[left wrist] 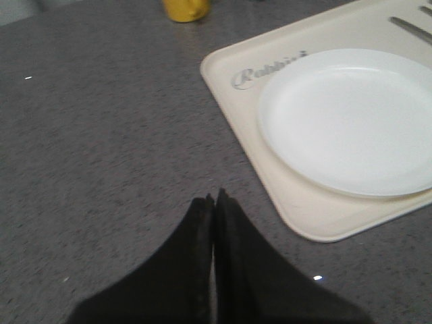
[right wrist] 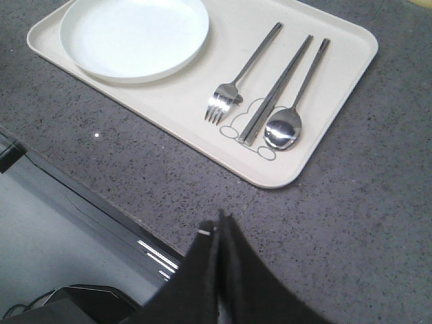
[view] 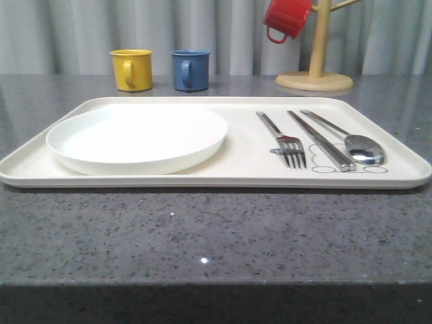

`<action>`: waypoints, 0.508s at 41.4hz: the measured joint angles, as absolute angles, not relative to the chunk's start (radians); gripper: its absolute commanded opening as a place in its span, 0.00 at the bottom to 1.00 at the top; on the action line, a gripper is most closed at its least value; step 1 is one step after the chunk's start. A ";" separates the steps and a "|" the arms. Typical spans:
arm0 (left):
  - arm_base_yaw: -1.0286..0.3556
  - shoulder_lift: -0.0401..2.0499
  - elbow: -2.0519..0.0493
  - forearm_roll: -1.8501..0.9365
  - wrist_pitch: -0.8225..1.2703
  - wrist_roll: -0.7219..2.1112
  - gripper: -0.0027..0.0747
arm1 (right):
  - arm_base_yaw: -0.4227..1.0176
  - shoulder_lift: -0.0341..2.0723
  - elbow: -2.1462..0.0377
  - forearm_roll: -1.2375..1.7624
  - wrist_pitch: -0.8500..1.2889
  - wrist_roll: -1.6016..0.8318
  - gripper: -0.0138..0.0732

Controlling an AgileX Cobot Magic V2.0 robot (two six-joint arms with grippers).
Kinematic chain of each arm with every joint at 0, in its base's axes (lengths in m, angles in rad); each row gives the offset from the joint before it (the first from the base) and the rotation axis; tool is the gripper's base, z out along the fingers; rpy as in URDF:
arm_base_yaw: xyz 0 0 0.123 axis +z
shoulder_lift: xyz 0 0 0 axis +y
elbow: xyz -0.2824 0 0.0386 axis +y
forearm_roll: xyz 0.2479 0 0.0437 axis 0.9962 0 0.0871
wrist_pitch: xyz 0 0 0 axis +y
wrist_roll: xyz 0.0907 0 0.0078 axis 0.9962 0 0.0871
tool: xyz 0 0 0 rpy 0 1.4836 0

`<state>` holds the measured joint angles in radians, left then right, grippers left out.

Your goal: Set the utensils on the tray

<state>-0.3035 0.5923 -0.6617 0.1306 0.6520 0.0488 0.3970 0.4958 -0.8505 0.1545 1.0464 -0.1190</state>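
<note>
The cream tray [view: 216, 181] [right wrist: 337, 47] [left wrist: 324, 219] lies across the grey counter. On its right half lie three silver utensils side by side: a fork [view: 283, 143] [right wrist: 237, 82], a long flat piece [view: 322, 142] [right wrist: 275, 91] and a spoon [view: 351, 140] [right wrist: 291, 115]. My left gripper [left wrist: 214, 197] is shut and empty, over bare counter off the tray's left corner. My right gripper [right wrist: 220, 217] is shut and empty too, over the counter near its front edge, short of the tray's right end.
A round white plate [view: 138, 138] [left wrist: 347, 118] [right wrist: 133, 37] fills the tray's left half. Behind the tray stand a yellow mug [view: 131, 69] [left wrist: 184, 9] and a blue mug [view: 190, 69]. A red mug [view: 287, 19] hangs on a wooden mug tree [view: 316, 57] at back right.
</note>
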 measured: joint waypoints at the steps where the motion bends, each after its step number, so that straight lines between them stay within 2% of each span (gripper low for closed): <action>1: -0.278 0.561 -0.643 0.131 0.650 0.049 0.01 | 0.397 0.496 -0.851 0.154 1.046 -0.119 0.08; 11: -0.117 0.310 -0.424 0.068 0.500 0.049 0.01 | 0.397 0.496 -0.851 0.154 1.046 -0.120 0.08; 21: -0.059 0.126 -0.171 0.013 0.211 0.049 0.01 | 0.397 0.496 -0.851 0.154 1.046 -0.120 0.08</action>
